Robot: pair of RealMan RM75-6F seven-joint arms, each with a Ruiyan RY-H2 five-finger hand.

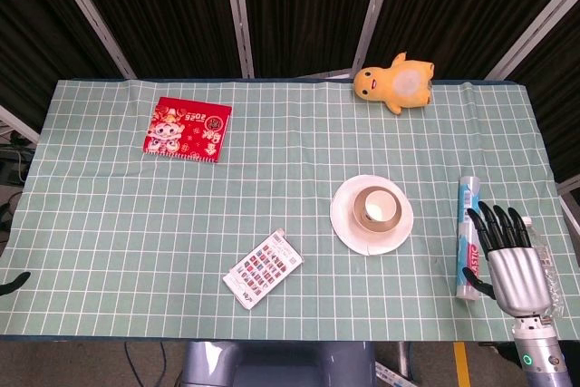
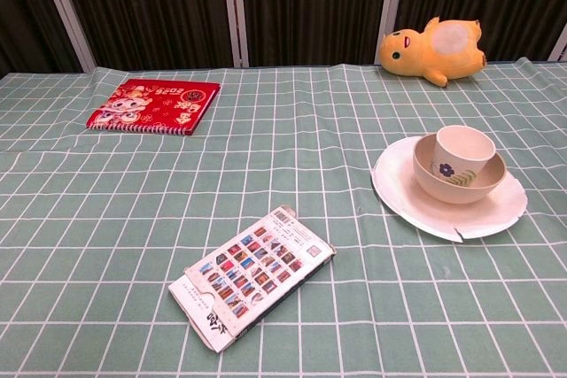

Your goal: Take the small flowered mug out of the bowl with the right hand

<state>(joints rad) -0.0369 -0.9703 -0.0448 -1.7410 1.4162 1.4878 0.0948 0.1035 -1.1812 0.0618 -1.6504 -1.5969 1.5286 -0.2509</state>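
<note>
A small cream mug with a blue flower stands upright inside a beige bowl, which sits on a white plate with a chipped front rim. From above, the mug, bowl and plate lie right of the table's middle. My right hand hovers at the table's front right corner, fingers spread and holding nothing, well to the right of the plate. It does not show in the chest view. Only a dark tip of my left hand shows at the far left edge.
A blue and white tube lies just left of my right hand. A yellow plush toy sits at the back, a red booklet at the back left, and a printed card pack near the front middle.
</note>
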